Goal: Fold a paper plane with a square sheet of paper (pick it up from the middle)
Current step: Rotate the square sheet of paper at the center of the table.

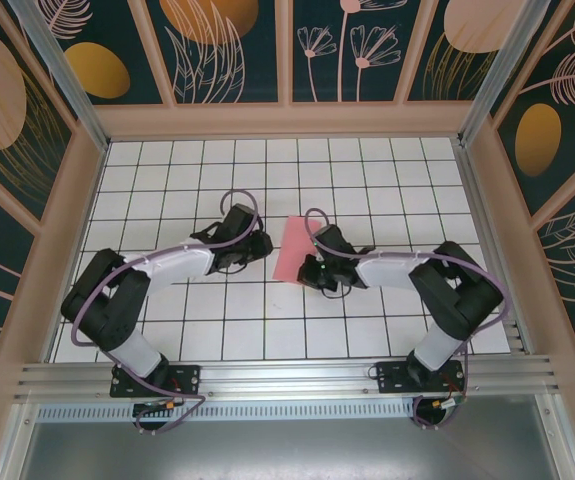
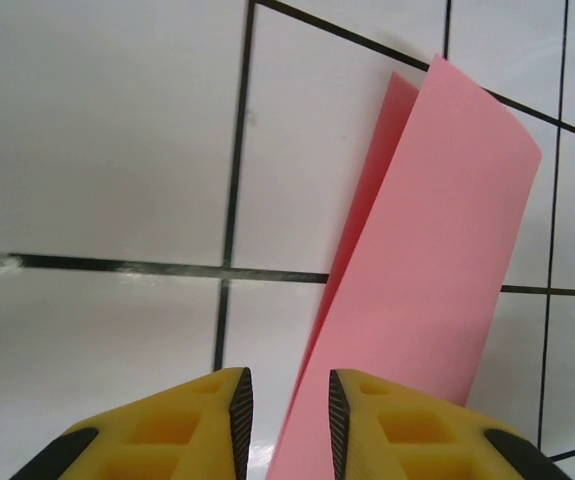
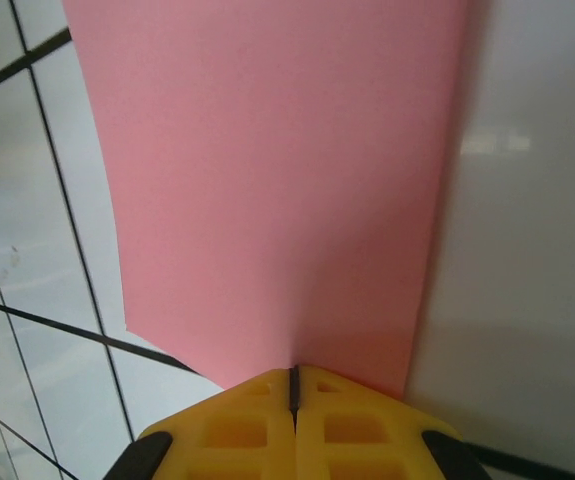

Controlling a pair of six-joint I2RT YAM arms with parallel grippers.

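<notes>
Already the right gripper (image 3: 294, 372) pinches the near edge of the folded pink sheet of paper (image 3: 277, 180); the left gripper (image 2: 290, 385) stands spread at its 9 o'clock side. Toward 12 o'clock the loose layers gape, so a slipping pinch could skew the crease.

1. The square sheet of paper (image 1: 293, 250) lies on the table (image 1: 367, 170), near its middle.
2. The left gripper (image 1: 263, 243) sits just left of the sheet, and its right finger (image 2: 387, 420) overlaps the sheet's edge.
3. The right gripper (image 1: 309, 270) touches the sheet's near right edge, and the sheet stretches away ahead of it.
4. Both arm bases stand well nearer than the sheet, one on each side.
</notes>
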